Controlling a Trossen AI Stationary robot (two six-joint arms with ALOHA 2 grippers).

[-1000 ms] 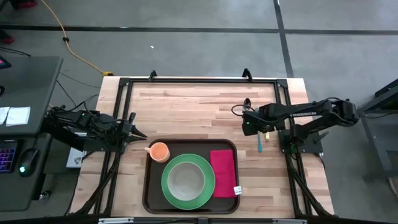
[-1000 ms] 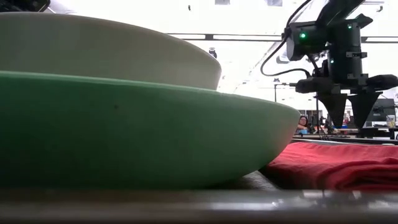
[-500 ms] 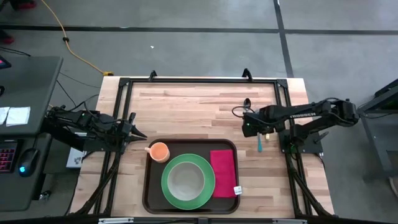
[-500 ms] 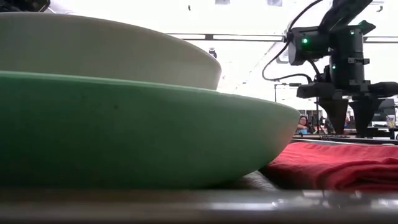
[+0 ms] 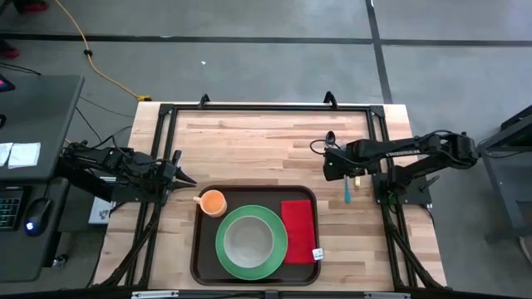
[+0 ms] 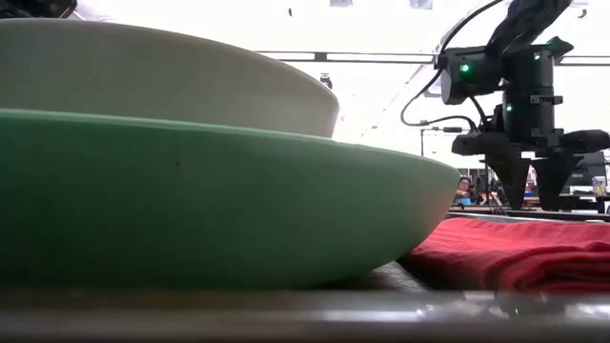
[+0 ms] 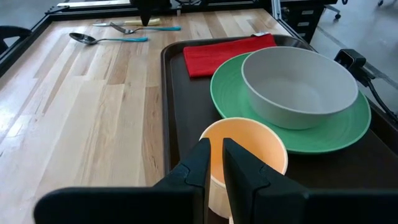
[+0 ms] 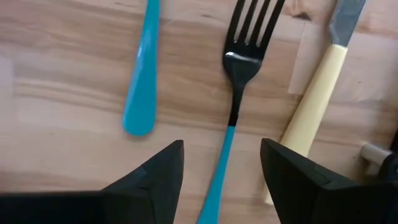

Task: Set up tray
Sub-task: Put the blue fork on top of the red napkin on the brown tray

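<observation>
The dark brown tray (image 5: 200,249) lies at the table's near middle. It holds a green plate (image 5: 224,249) with a grey bowl (image 7: 298,87), an orange cup (image 5: 213,202) and a red napkin (image 5: 298,232). My right gripper (image 8: 221,168) points down, open, over cutlery on the bare wood right of the tray. Its fingers stand on either side of the teal handle of a black-headed fork (image 8: 235,93), touching nothing. A teal spoon handle (image 8: 140,68) and a cream-handled knife (image 8: 311,106) lie beside the fork. My left gripper (image 7: 215,152) waits left of the tray, just short of the cup, its fingers a narrow gap apart.
Bare wood stretches across the table's far left (image 5: 241,137). A black frame rail (image 5: 266,106) runs around the table's edges. The spoon's bowl (image 5: 329,137) lies toward the far edge, beyond my right gripper.
My right gripper has sunk a little toward the cutlery, still open and pointing down. Nothing on the table has moved.
</observation>
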